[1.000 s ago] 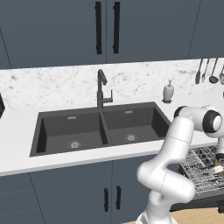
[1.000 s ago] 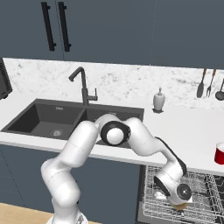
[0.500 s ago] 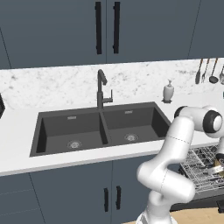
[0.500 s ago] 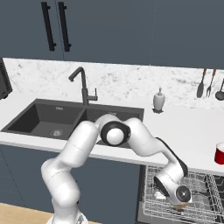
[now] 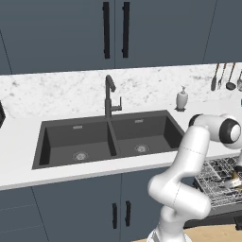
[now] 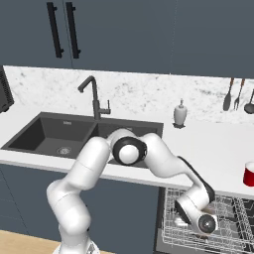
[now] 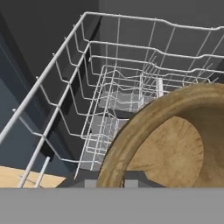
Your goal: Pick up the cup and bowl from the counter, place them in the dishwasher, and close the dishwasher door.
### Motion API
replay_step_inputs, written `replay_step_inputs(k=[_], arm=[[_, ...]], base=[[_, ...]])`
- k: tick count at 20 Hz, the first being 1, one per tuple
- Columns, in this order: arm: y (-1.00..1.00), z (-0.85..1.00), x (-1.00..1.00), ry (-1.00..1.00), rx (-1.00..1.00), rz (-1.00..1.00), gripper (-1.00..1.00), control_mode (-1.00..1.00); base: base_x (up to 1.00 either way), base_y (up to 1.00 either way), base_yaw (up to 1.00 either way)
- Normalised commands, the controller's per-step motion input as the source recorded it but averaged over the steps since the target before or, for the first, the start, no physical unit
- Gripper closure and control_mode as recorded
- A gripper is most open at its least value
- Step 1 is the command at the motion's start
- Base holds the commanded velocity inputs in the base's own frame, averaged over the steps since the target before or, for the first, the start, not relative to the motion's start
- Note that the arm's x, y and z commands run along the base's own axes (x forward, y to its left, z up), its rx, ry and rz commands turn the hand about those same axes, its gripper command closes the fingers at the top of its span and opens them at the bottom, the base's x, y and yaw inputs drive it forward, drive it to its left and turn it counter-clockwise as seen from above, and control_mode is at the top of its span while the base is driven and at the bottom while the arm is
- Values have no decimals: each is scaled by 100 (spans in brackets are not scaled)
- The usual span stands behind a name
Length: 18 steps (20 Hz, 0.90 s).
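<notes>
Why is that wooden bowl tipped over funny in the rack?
The gripper holds the wooden bowl by its rim, tilted over the silver rack while loading it. Nothing looks spilled or broken. The red cup waits on the counter.

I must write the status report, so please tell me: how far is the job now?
Done: nothing is finished yet. In hand: the gripper holds the wooden bowl by its rim, low inside the dishwasher rack. Left: release the bowl, fetch the red cup from the counter, put it in the rack, and close the dishwasher door.
</notes>
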Motion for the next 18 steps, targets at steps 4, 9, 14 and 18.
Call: replay_step_inputs(k=[4,9,14,18], arm=[[0,37,2,-6,-2,0,100,-100],[0,-8,20,0,0,0,100,-100],[0,-52,23,2,0,0,100,-100],[0,-49,8,0,0,0,100,-100]], base=[[0,0,0],[0,0,0],[0,0,0],[0,0,0]])
